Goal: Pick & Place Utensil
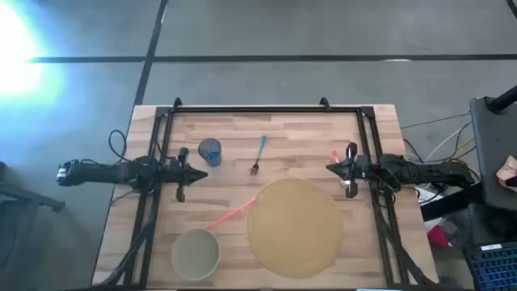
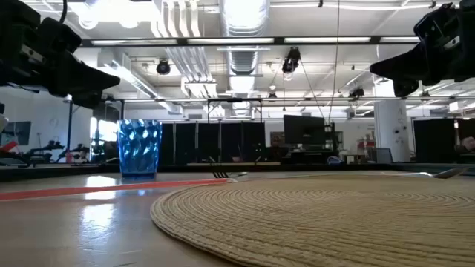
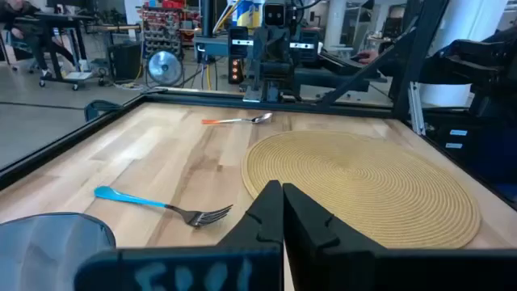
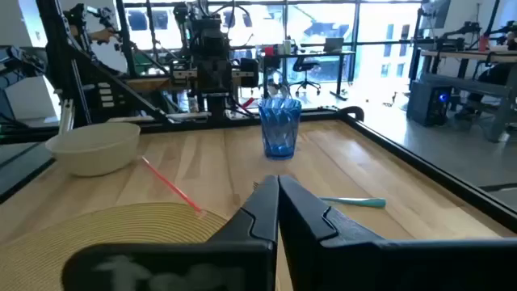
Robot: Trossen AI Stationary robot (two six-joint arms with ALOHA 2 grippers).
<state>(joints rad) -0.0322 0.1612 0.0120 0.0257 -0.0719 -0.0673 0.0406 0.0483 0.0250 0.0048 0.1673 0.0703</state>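
Observation:
A fork with a light-blue handle lies flat on the wooden table, beyond the round woven placemat; the left wrist view shows the fork with its tines toward the mat. A pink-red handled utensil lies slanted between the bowl and the mat's edge. A small orange-handled spoon lies near the right arm. My left gripper hovers shut beside the blue cup. My right gripper hovers shut at the mat's right far side. Neither holds anything.
The blue ribbed cup stands upright left of the fork. The pale bowl sits near the table's near left corner. The placemat covers the near right part. A black frame rims the table. Bare wood lies between cup, fork and mat.

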